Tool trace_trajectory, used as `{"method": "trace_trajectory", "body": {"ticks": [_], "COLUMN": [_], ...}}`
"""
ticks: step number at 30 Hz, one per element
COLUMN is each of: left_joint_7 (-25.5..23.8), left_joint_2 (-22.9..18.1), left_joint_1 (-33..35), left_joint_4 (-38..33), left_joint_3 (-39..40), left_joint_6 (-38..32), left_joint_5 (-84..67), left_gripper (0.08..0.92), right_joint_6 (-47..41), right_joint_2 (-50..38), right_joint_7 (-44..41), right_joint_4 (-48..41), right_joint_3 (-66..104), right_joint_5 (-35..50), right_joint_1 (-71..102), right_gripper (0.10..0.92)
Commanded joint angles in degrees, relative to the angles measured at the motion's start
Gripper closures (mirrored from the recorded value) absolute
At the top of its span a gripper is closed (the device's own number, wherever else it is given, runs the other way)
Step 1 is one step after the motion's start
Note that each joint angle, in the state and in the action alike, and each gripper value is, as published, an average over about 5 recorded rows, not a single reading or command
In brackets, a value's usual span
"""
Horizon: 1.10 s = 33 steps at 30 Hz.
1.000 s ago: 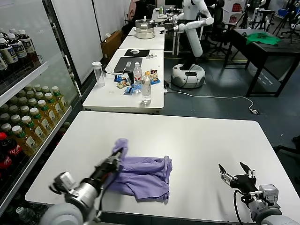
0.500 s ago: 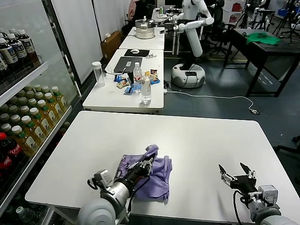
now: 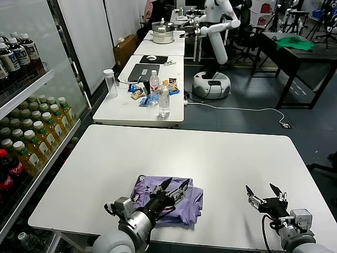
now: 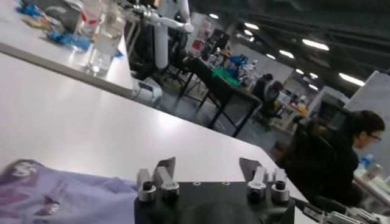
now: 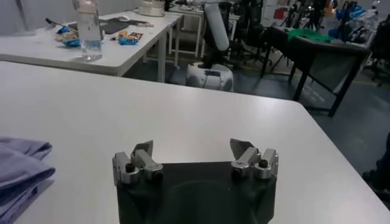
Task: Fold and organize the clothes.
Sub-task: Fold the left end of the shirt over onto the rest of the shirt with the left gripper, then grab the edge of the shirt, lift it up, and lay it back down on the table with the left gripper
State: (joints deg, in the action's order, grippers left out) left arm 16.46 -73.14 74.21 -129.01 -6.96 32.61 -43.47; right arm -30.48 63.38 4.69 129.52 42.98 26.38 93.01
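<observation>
The lavender T-shirt [image 3: 158,197] lies folded into a small bundle on the white table [image 3: 210,158], near the front edge, with dark printed marks at its left end. It also shows in the left wrist view [image 4: 55,195] and the right wrist view [image 5: 21,161]. My left gripper [image 3: 175,185] is open and empty, just above the shirt's top layer. My right gripper [image 3: 263,192] is open and empty, low over the table at the front right, well apart from the shirt.
A second white table [image 3: 145,95] behind holds bottles, a laptop and snack packs. A drinks fridge [image 3: 26,121] stands at the left. Another robot [image 3: 216,37] and a dark table with a green cloth [image 3: 295,42] are far back.
My left gripper carried the shirt's left part over to the right, laid it on the rest, and opened. The shirt is now a smaller bundle. The right arm has not moved.
</observation>
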Motion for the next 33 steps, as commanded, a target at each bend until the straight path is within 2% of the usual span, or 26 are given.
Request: {"method": "trace_trajectory", "body": {"ticks": [1,6,13,18,23,26,33], "left_joint_7": [2.5,5.3,7.8,9.4,9.8,9.5,8.4], "left_joint_2": [2.2,2.6,-0.3,-1.1,-0.9,-1.0,-1.5], "left_joint_1": [2.9,3.0,1.1,0.3,1.9,2.7,2.2], "left_joint_4": [2.4,10.4,17.5,19.4,17.5,15.5,13.6], "left_joint_3": [-5.1,-3.6,-1.4,-1.2,-1.0,-0.9,-2.9], "left_joint_6": [-1.5,-2.3,-2.2,-1.3,-0.9,-0.8,0.4], "left_joint_5": [17.4,28.0,34.9,36.1,33.4,28.7,7.8], "left_gripper": [0.21,0.178,0.177,0.177,0.18,0.223,0.423], "right_joint_6": [0.2,0.2,0.3,0.5,0.5,0.5,0.5], "right_joint_2": [0.1,0.4,0.4,0.3,0.3,0.1,-0.3], "right_joint_7": [0.0,0.0,-0.1,-0.2,-0.3,-0.2,-0.1], "right_joint_4": [-0.2,-0.3,0.0,0.2,0.2,0.2,0.2], "right_joint_3": [-0.2,-0.7,0.0,0.8,0.9,0.9,0.9], "right_joint_5": [-0.2,-0.7,-1.0,-0.9,-0.9,-0.8,-0.4], "right_joint_1": [-0.1,-0.4,0.1,0.7,0.7,0.7,0.4], "right_gripper": [0.203,0.203,0.203,0.203,0.203,0.203,0.203]}}
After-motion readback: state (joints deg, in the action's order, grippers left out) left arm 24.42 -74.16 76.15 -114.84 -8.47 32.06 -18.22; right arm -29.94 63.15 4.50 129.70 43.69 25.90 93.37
